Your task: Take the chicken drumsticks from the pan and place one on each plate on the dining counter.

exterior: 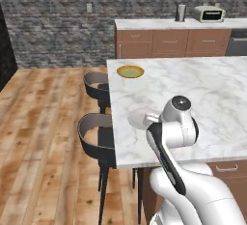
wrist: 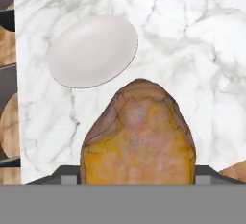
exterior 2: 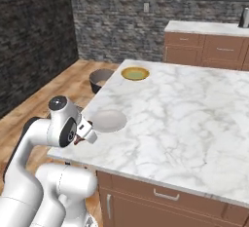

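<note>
From the hand view I see a drumstick pinched in my end effector, just short of the white plate. The base views add the yellow plate farther along the surface. My arm is folded low at the near corner.

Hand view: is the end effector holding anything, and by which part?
Yes, a chicken drumstick sits in the end effector, above the dining counter. The grip point itself is hidden.
</note>
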